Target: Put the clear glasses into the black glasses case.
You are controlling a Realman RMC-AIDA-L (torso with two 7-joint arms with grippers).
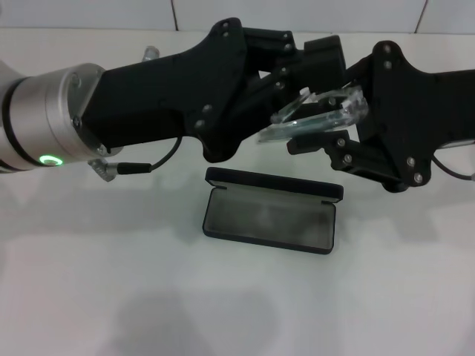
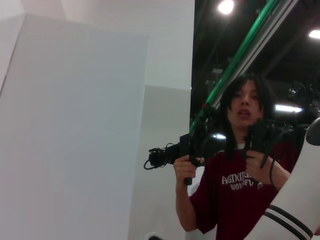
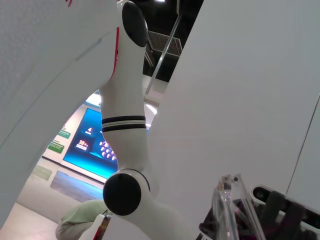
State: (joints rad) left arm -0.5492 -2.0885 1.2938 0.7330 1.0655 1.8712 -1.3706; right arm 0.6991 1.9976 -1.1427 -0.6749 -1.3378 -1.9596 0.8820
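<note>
Though my two arms crowd together above the worktop (image 1: 111,297), I can tell that my left gripper (image 1: 293,74) is closed on the clear glasses. My right gripper (image 1: 338,130) appears clamped on the clear glasses (image 1: 319,113), held in the air between both grippers, above and behind the black glasses case (image 1: 271,215). That case lies open on the worktop, its grey lining bare.
</note>
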